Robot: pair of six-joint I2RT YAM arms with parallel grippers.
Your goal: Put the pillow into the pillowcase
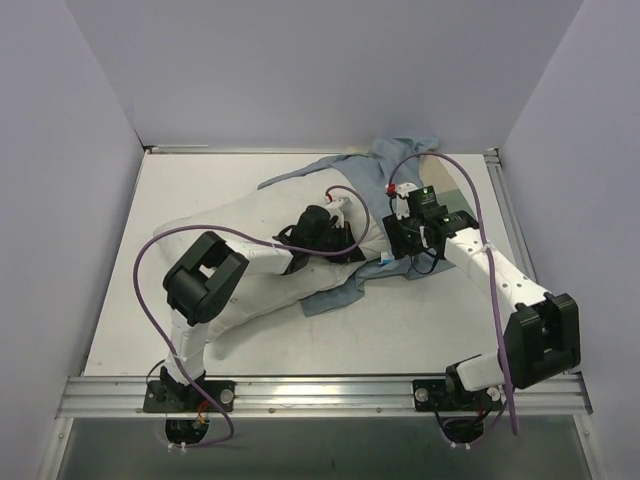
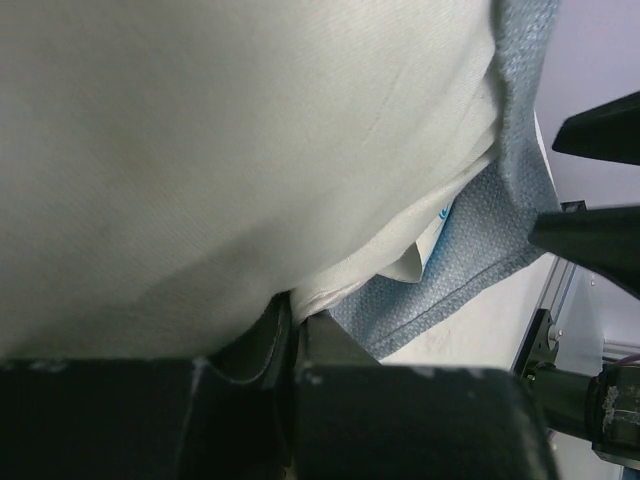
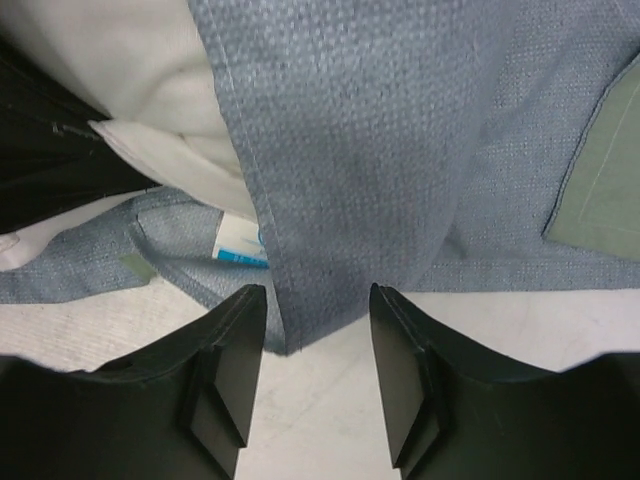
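The white pillow (image 1: 255,305) lies slantwise across the table, from near left toward the far right. Its far end sits at the mouth of the blue-grey pillowcase (image 1: 400,160), and part of the cloth lies under it. My left gripper (image 1: 325,235) is shut on a fold of the pillow (image 2: 200,150) at that end, with the pillowcase (image 2: 470,250) just beyond. My right gripper (image 1: 395,245) is open. In the right wrist view a hemmed edge of the pillowcase (image 3: 380,120) hangs between its open fingertips (image 3: 316,290). The pillow (image 3: 130,60) and a white tag (image 3: 240,243) show behind that edge.
A metal rail (image 1: 320,385) runs along the near edge and another rail (image 1: 510,220) along the right side. Plain walls close in the left, back and right. Purple cables (image 1: 145,290) loop over both arms. A pale green panel (image 3: 600,180) of the cloth lies right of my right gripper.
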